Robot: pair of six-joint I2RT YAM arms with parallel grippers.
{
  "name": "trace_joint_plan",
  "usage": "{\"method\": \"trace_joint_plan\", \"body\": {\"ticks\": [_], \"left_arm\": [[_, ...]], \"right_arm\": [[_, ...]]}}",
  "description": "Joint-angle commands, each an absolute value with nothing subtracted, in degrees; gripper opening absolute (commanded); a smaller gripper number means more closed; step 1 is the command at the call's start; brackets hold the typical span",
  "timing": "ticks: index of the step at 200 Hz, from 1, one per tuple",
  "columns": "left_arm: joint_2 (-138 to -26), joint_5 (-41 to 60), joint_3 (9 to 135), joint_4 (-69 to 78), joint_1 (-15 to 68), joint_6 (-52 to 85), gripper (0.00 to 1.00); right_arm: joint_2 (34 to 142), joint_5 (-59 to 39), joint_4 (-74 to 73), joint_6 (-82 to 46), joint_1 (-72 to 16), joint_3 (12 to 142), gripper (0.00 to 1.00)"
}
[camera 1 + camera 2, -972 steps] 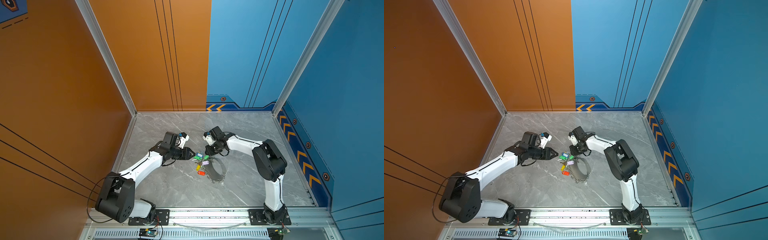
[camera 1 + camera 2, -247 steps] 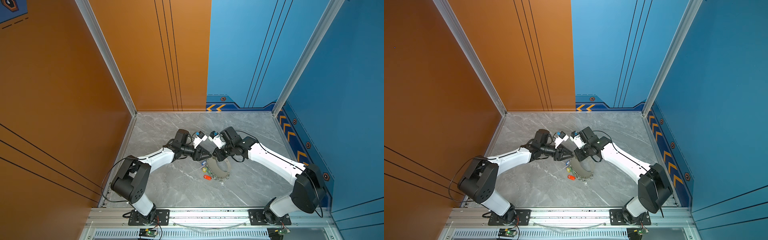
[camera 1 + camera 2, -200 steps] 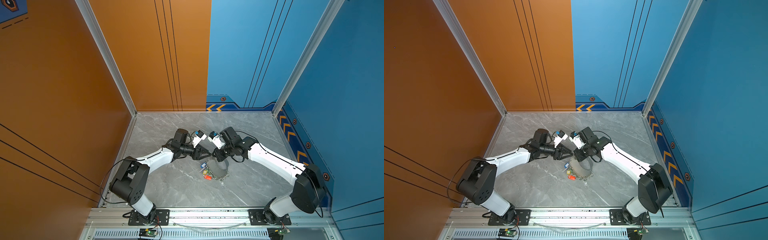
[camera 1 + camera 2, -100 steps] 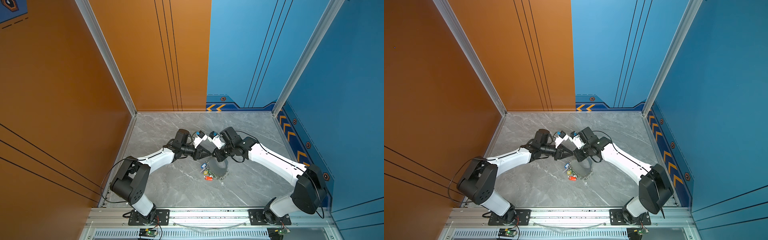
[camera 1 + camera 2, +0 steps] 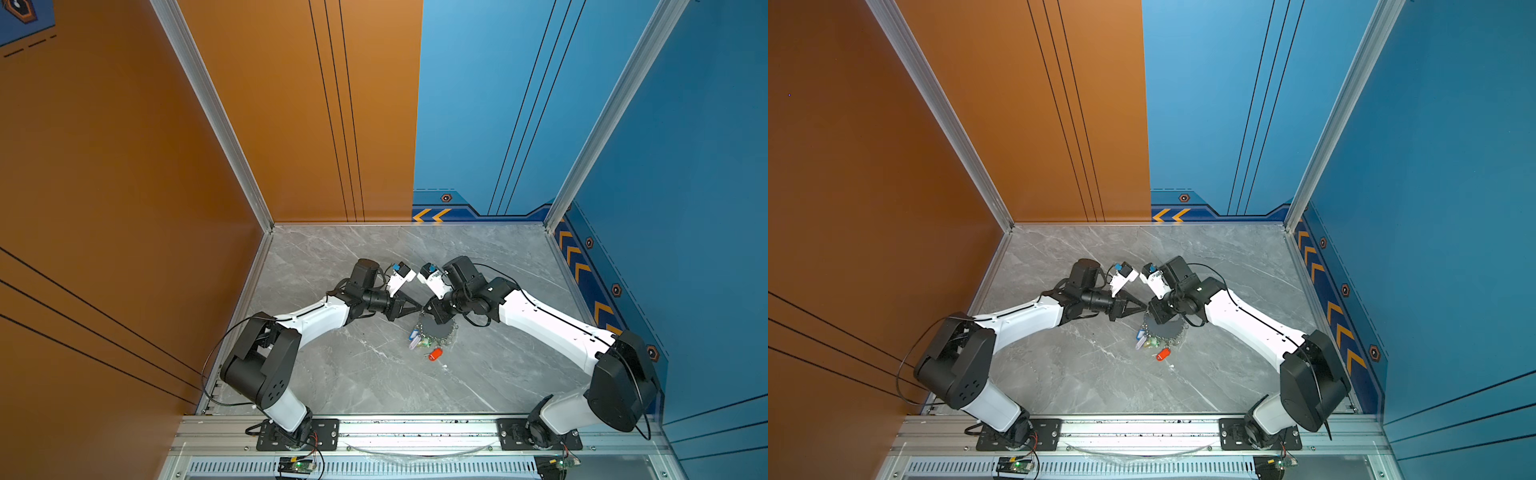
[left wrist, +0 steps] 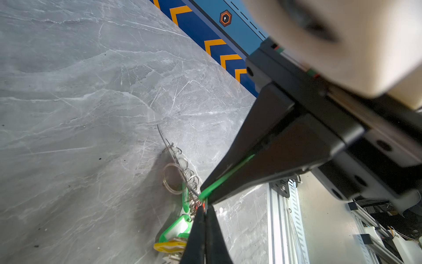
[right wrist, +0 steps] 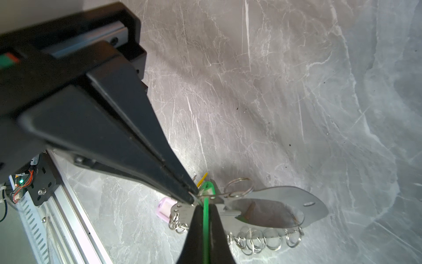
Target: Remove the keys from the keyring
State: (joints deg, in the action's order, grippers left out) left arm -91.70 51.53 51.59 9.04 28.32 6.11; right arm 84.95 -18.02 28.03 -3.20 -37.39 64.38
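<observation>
Grey marble floor, orange wall, blue walls, alu corner posts.

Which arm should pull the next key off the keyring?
Left, probably. The left gripper is shut at the fringed edge of the keyring beside the green tag, while the right gripper clamps it steady.

**Two arms meet tip to tip**

The left arm rises from its near-left base, folds at a bulky black elbow, and sends its white forearm low toward the middle. Its wrist is turned so the left gripper points right. The right arm mirrors it from the near-right base, and the right gripper is aimed left. Both sets of jaws are pinched together into narrow points. The two tips all but touch, nose to nose.
</observation>
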Motion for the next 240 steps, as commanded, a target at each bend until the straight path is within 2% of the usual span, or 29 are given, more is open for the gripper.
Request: {"method": "trace_joint_plan", "body": {"ticks": [1,33,98,151,175,209,240], "left_arm": [[-88.3,49.8,49.1,15.1,28.0,10.7,0.00],[-86.4,48.6,44.9,26.0,27.3,18.3,0.00],[-84.5,49.0,41.2,38.7,25.2,27.9,0.00],[-83.6,46.5,39.9,41.4,24.8,30.2,0.00],[-83.6,45.3,39.1,41.4,23.9,30.8,0.00],[-79.9,41.0,35.2,40.8,18.8,32.6,0.00],[-71.5,32.3,35.3,24.1,14.4,26.5,0.00]], "right_arm": [[83.3,-19.1,24.9,-5.5,-37.0,61.8,0.03],[82.6,-19.8,21.5,-7.7,-36.9,58.7,0.03],[81.0,-23.4,13.6,-12.8,-34.9,53.2,0.02],[79.4,-26.2,8.0,-16.8,-34.8,50.6,0.02],[77.6,-22.8,8.9,-17.3,-33.0,51.0,0.02],[75.9,-10.6,13.3,-18.3,-28.8,52.7,0.03],[80.5,-2.8,19.6,-19.1,-25.2,56.5,0.02]]}}
